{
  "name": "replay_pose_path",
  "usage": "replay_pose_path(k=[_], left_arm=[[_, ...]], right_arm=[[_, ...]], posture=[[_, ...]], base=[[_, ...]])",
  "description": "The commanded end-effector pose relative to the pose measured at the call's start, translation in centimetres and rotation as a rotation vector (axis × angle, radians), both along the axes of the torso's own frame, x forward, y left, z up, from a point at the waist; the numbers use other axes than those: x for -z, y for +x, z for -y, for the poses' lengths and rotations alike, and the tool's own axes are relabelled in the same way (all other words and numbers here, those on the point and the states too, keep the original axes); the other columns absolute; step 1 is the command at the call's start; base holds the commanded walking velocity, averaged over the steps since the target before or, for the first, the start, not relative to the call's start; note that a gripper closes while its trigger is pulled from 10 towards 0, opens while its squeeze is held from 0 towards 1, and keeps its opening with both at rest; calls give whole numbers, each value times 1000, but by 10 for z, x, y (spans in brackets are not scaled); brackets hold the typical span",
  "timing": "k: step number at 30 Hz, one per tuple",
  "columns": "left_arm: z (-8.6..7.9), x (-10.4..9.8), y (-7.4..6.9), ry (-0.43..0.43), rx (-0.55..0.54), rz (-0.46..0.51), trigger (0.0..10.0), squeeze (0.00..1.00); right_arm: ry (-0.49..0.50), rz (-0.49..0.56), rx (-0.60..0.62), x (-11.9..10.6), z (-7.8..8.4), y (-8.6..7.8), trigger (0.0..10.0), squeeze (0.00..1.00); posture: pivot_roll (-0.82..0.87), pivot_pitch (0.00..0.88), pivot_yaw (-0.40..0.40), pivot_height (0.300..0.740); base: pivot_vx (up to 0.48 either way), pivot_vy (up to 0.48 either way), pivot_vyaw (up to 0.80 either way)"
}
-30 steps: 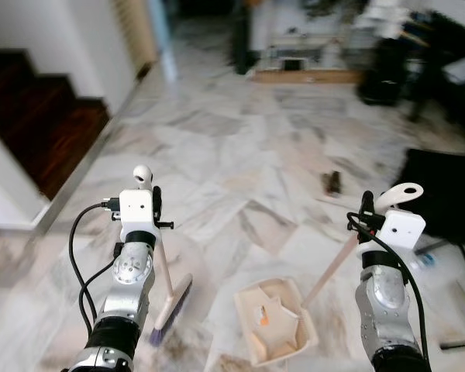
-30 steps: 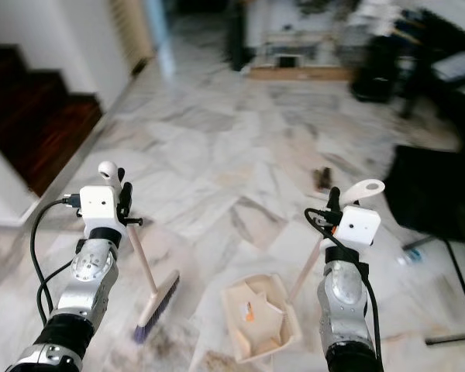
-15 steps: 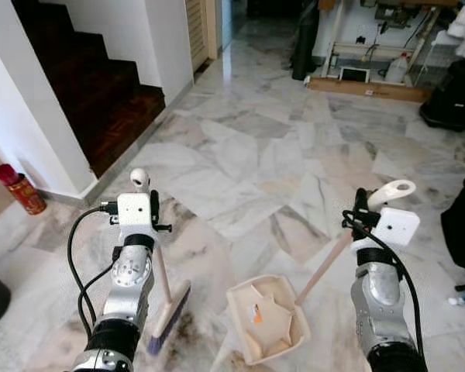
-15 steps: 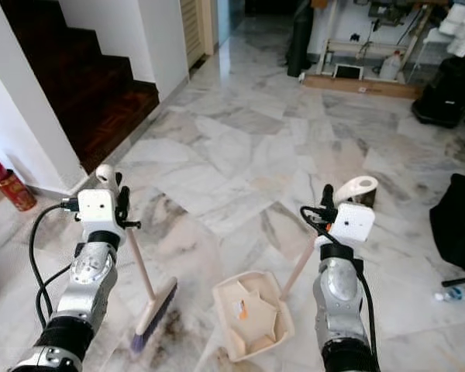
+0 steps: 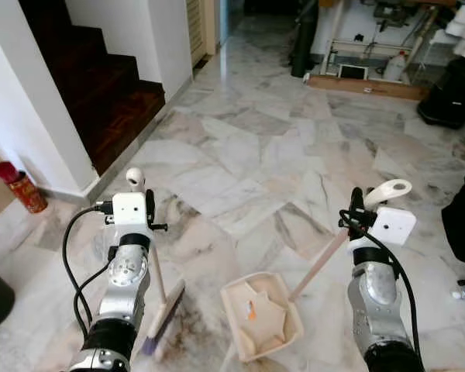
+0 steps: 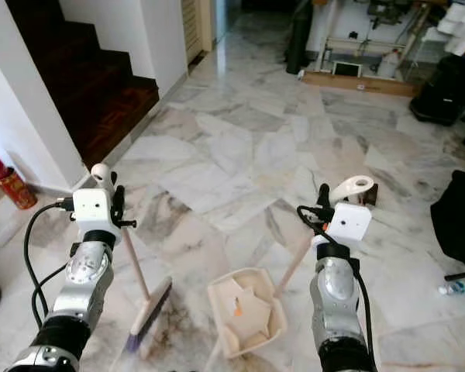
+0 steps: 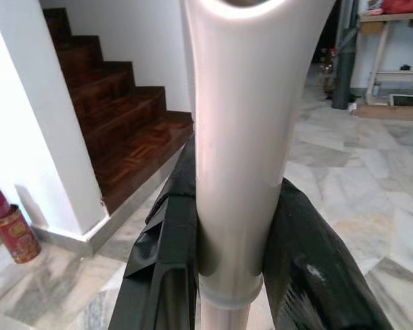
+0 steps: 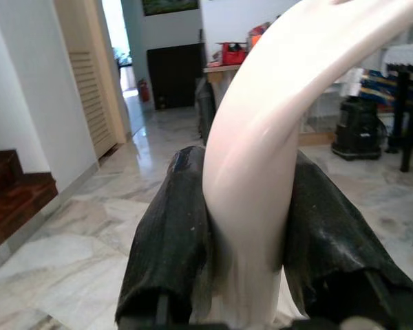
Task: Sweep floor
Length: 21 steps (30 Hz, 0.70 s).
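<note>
Pincers clamp smooth broom (image 5: 164, 314), dustpan (image 5: 261, 315) handles

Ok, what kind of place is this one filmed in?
Most likely the ground floor of a home: a marble floor, a dark wooden staircase beside a white wall, and cluttered shelving at the far end. The robot holds a broom and a dustpan.

a pale pink long-handled broom with purple bristles (image 5: 161, 324) stands tilted on the marble floor (image 5: 248, 155), beside a cream plastic dustpan (image 5: 260, 315) holding scraps.
</note>
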<state>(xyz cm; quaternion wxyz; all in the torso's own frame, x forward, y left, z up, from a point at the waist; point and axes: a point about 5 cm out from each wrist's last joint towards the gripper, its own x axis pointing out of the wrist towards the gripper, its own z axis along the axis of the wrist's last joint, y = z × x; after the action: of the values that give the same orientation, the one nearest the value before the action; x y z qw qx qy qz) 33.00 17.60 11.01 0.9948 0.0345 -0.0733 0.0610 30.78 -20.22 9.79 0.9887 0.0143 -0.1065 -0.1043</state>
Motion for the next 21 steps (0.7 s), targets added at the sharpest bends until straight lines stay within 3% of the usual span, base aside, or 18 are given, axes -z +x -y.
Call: replay_pose_path(k=[1, 21], left_arm=[[3, -9, 3, -1, 9, 36, 10000, 0], [3, -12, 5, 8, 24, 42, 10000, 0]], right_arm=[[-5, 36, 4, -8, 3, 2, 10000, 0], [-1, 38, 9, -8, 2, 4, 10000, 0]], posture=[[-35, 29, 19, 740], [-33, 4, 33, 740]], base=[[0, 311, 0], [0, 312, 0]])
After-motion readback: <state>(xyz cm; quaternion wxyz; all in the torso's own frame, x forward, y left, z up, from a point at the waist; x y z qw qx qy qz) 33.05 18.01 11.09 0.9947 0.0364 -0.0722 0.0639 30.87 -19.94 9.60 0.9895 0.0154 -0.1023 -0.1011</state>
